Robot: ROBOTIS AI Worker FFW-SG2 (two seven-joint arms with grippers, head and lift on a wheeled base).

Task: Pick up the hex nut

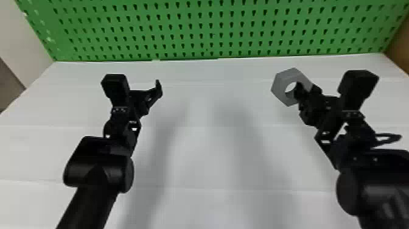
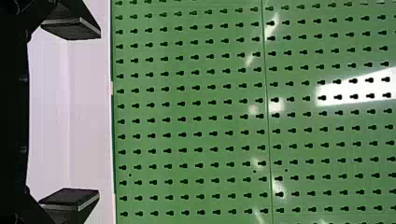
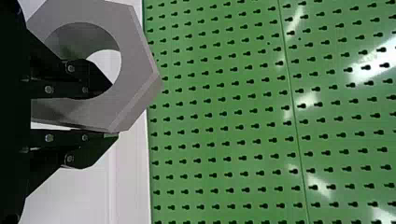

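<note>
Hex nut [image 1: 280,83] is clamped by right gripper [image 1: 308,89], wrist view showing finger [image 3: 89,77] inside; left gripper [image 1: 145,93] apart.

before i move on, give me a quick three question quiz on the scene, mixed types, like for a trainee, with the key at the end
1. True or false: the left gripper is open and empty.
2. How do the fingers of the right gripper hold the nut?
A) both outside it
B) one in its hole, one outside
C) both in its hole
3. Fill in the colour: the board behind the table is ____.

Key: 1 true; 2 B; 3 green
</note>
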